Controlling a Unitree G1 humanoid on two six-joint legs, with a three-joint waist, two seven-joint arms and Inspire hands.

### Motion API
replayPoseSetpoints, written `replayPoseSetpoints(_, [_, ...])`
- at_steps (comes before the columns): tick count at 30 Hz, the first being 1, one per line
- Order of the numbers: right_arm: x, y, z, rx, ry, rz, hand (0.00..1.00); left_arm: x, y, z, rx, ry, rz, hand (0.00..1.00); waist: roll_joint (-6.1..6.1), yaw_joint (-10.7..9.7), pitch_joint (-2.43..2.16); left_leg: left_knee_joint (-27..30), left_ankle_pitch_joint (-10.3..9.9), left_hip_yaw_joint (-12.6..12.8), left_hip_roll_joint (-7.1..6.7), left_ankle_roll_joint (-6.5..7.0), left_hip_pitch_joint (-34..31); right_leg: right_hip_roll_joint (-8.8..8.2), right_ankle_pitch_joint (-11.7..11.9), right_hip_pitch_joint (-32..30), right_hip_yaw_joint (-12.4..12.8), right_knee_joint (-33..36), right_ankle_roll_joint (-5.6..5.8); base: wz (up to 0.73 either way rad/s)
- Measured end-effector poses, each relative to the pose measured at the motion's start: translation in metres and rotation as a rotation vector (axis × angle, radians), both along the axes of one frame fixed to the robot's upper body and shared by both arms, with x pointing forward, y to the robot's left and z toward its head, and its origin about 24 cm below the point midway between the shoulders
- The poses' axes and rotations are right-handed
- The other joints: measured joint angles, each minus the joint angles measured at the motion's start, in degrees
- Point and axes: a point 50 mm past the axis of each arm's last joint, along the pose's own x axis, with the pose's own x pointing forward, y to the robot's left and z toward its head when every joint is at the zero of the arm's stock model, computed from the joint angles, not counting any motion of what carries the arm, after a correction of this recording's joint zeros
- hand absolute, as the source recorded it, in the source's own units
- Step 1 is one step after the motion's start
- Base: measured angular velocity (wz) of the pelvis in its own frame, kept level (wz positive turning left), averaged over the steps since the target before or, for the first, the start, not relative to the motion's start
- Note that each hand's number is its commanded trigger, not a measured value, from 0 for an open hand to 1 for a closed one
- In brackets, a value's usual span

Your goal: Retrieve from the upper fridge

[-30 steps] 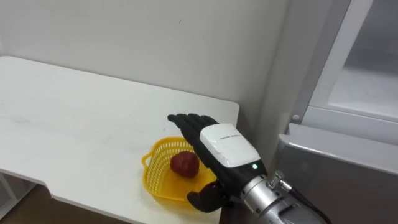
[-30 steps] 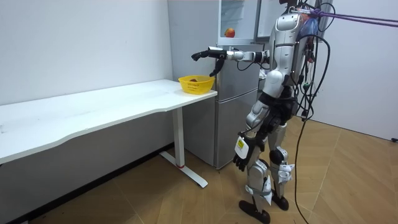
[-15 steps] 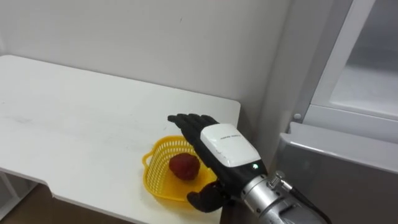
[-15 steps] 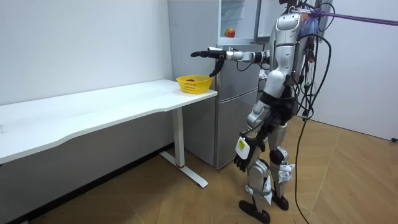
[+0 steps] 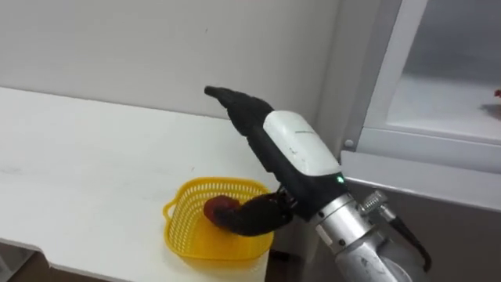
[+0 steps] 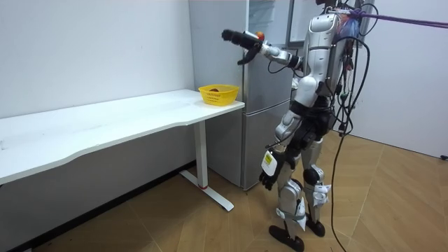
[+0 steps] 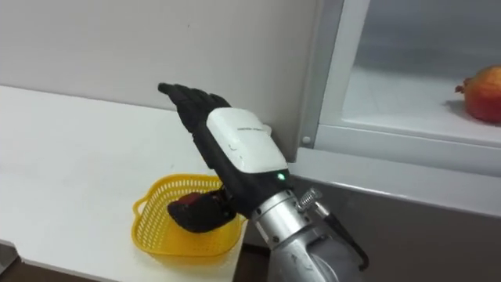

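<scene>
Right hand [image 5: 293,145] risen, open, red fruit [image 5: 213,208] half-hidden in basket [image 5: 176,229]

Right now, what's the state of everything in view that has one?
Right hand: open, fingers straight, touching nothing.
Left hand: hangs beside the thigh.
Yellow plastic mesh basket: upright on the white table, one red fruit inside.
Upper fridge compartment: open, a second red fruit on its shelf.
</scene>
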Motion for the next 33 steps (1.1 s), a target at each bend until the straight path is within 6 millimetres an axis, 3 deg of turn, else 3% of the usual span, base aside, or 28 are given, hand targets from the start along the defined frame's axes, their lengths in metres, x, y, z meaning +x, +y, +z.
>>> replayPoseSetpoints(4, [-0.008, -0.003, 0.016, 0.133, -0.040, 0.048, 0.00, -0.008, 0.000, -0.002, 0.015, 0.001, 0.014, 0.00, 0.33, -1.86, 0.04, -0.12, -0.02, 0.27, -0.02, 0.02, 1.45, -0.07, 0.01, 1.30, 0.13, -0.03, 0.01, -0.02])
replayPoseSetpoints(8, [-0.015, -0.011, 0.029, 0.217, -0.104, 0.055, 0.00, -0.013, -0.004, -0.004, 0.015, 0.005, 0.020, 0.00, 1.30, -2.93, -0.49, -0.14, -0.02, 0.49, 0.05, 0.03, 1.60, -0.08, 0.01, 1.34, 0.58, -0.01, 0.01, -0.06])
replayPoseSetpoints(12, [-0.023, -0.022, 0.040, 0.308, -0.176, 0.044, 0.00, -0.020, -0.005, -0.006, 0.010, 0.022, 0.025, 0.00, 2.10, -4.17, -0.47, -0.27, 0.03, 0.82, 0.12, 0.08, 2.13, -0.04, 0.04, 1.75, 0.84, 0.08, -0.03, -0.04])
replayPoseSetpoints(14, [-0.026, -0.032, 0.033, 0.372, -0.165, 0.019, 0.00, -0.028, -0.006, -0.007, 0.010, 0.040, 0.030, 0.00, 2.35, -4.66, -0.33, -0.70, 0.02, 0.88, 0.10, 0.08, 3.26, -0.03, 0.03, 2.87, 0.82, 0.07, -0.03, 0.00])
replayPoseSetpoints(20, [-0.029, -0.052, 0.014, 0.407, -0.114, -0.081, 0.00, -0.032, -0.010, -0.009, 0.003, 0.054, 0.036, 0.00, 2.54, -6.23, -0.54, -0.79, 0.08, 1.72, 0.20, 0.15, 3.33, -0.01, 0.18, 2.22, 1.84, 0.18, -0.24, -0.10])
replayPoseSetpoints(24, [-0.032, -0.064, 0.015, 0.459, -0.144, -0.131, 0.00, -0.037, -0.011, -0.010, -0.005, 0.059, 0.056, 0.00, 3.02, -7.76, -0.81, -0.98, 0.15, 2.18, 0.15, 0.27, 3.39, 0.00, 0.25, 1.99, 2.35, 0.17, -0.12, -0.04])
replayPoseSetpoints(29, [-0.045, -0.077, 0.023, 0.537, -0.234, -0.170, 0.00, -0.040, -0.009, -0.010, 0.000, 0.065, 0.058, 0.00, 2.55, -9.06, -1.17, -1.46, 0.14, 2.57, 0.19, 0.26, 3.43, 0.01, 0.25, 1.70, 3.00, 0.16, -0.11, -0.04])
replayPoseSetpoints(33, [-0.049, -0.081, 0.017, 0.544, -0.232, -0.205, 0.00, -0.043, -0.008, -0.010, 0.013, 0.065, 0.063, 0.00, 2.28, -10.34, -1.09, -1.85, 0.10, 2.59, 0.09, 0.32, 4.30, 0.16, 0.25, 2.57, 3.11, 0.13, -0.07, 0.00])
